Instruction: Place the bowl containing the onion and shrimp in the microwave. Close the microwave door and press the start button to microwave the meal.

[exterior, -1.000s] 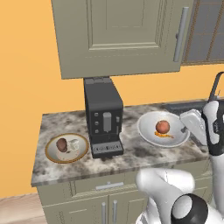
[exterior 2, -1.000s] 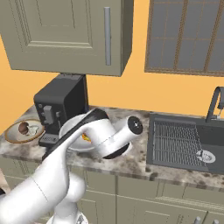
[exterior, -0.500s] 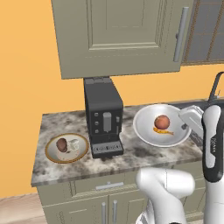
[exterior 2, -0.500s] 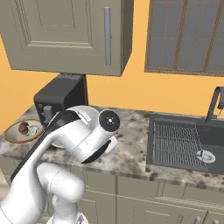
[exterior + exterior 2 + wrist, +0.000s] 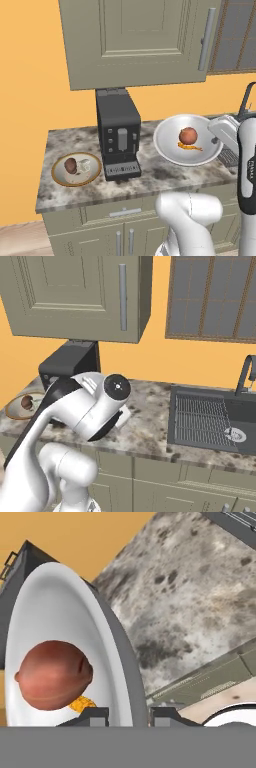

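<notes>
I see my fingers (image 5: pixel 129 716) pinching the rim of the wide pale grey-white bowl (image 5: pixel 60 612), lifted above the speckled stone surface (image 5: pixel 190 597); the round reddish-brown onion (image 5: pixel 54 675) and orange shrimp (image 5: pixel 82 703) sit just beyond them.

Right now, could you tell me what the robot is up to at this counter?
The gripper is shut on the rim of the bowl, holding it up above the marble counter beside the coffee machine. The onion and the shrimp lie inside the bowl. A gold-rimmed plate sits on the counter on the far side of the coffee machine.
</notes>
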Motion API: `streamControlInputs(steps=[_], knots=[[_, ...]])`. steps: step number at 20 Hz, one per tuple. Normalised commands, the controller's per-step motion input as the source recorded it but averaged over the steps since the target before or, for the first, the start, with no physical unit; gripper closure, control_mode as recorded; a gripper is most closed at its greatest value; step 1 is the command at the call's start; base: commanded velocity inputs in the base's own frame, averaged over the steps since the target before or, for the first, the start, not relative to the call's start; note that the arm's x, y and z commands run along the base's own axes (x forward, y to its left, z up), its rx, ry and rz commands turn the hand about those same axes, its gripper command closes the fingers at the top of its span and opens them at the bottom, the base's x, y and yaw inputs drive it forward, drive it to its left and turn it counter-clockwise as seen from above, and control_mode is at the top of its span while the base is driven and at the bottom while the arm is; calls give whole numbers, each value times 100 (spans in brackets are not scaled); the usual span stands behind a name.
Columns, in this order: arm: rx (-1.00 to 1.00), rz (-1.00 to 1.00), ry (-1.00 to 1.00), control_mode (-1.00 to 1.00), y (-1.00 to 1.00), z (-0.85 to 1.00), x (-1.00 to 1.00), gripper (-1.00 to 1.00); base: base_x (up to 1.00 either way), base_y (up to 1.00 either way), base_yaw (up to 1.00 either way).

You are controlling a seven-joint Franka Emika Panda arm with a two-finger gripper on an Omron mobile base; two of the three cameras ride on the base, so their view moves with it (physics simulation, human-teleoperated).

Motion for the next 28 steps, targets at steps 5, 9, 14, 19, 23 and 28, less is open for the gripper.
streamControlInputs(steps=[5,9,14,19,23,28], knots=[[-1,0,-2,100,0,7,-12,100,-26,0,1],[0,0,0,100,0,0,0,100,-72,0,0],[0,0,0,100,0,0,0,100,-27,-11,-27],[0,0,0,100,0,0,0,100,-8,-14,-63],[0,0,0,100,0,0,0,100,-3,-13,-70],[0,0,0,100,0,0,0,100,0,-10,-69]])
